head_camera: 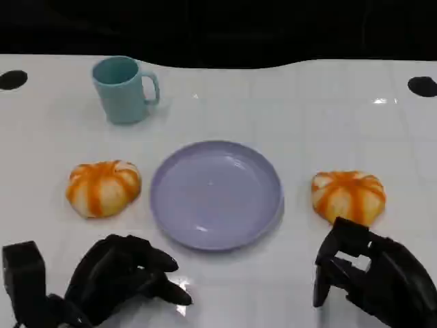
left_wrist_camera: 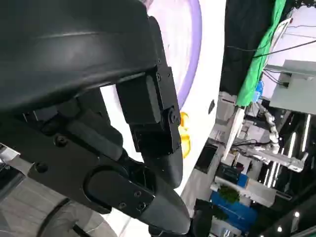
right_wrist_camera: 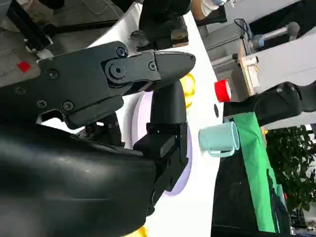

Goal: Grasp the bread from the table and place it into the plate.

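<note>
Head view bright and evenly lit from overhead. Small glare spots on the glossy white table (head_camera: 287, 102) near its far right corner and near edge. Soft shadows beneath plate (head_camera: 216, 194). Slight overall softness. Wrist views: close black casings blurred.

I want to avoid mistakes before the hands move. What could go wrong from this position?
1. There are two breads: the left bread and the right bread. Both hands may go toward the plate together and collide there.
2. The right hand is just before the right bread; a poor reach might push it away.
3. The left hand could knock the plate's rim.
</note>
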Action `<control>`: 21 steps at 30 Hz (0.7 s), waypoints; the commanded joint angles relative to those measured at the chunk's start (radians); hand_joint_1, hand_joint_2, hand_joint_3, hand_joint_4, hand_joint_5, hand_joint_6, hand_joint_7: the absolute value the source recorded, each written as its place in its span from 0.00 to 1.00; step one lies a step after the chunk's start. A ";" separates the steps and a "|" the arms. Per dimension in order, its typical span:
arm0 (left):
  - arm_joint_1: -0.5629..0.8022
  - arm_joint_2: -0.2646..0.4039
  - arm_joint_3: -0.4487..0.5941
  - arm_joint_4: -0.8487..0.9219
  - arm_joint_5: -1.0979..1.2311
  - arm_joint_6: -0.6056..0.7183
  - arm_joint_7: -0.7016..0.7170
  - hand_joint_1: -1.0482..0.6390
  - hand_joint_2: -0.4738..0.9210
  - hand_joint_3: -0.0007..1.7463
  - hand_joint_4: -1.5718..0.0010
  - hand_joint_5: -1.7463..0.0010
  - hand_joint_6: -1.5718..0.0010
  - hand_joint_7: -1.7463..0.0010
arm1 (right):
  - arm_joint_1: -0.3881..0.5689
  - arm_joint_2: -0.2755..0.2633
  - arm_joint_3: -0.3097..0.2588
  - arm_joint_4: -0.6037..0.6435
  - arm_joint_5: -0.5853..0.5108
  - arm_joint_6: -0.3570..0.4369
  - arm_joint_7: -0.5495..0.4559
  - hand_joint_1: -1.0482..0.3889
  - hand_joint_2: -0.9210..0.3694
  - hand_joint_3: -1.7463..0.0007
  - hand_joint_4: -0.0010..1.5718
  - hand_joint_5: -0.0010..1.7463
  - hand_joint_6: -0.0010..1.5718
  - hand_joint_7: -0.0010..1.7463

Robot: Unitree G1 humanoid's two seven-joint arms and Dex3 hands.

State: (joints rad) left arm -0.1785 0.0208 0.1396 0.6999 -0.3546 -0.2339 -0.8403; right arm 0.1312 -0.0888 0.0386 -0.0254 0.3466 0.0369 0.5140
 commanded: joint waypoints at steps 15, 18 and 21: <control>0.000 0.018 0.005 0.008 0.001 -0.005 -0.004 0.00 0.82 0.00 0.00 0.87 0.00 0.94 | -0.005 -0.005 -0.011 0.019 0.004 -0.038 0.023 0.36 0.00 0.85 0.38 1.00 0.36 0.85; 0.000 0.020 0.004 0.008 0.003 -0.001 -0.001 0.00 0.82 0.00 0.00 0.88 0.00 0.95 | -0.006 -0.005 -0.011 0.020 0.003 -0.031 0.021 0.36 0.00 0.86 0.39 1.00 0.36 0.85; 0.000 0.018 0.004 0.009 0.004 -0.005 0.000 0.00 0.81 0.00 0.00 0.88 0.00 0.95 | 0.000 -0.007 -0.010 0.004 -0.001 -0.012 0.007 0.36 0.00 0.86 0.39 1.00 0.36 0.85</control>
State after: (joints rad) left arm -0.1786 0.0210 0.1399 0.7022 -0.3535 -0.2342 -0.8403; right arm 0.1290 -0.0869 0.0370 -0.0095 0.3468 0.0147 0.5319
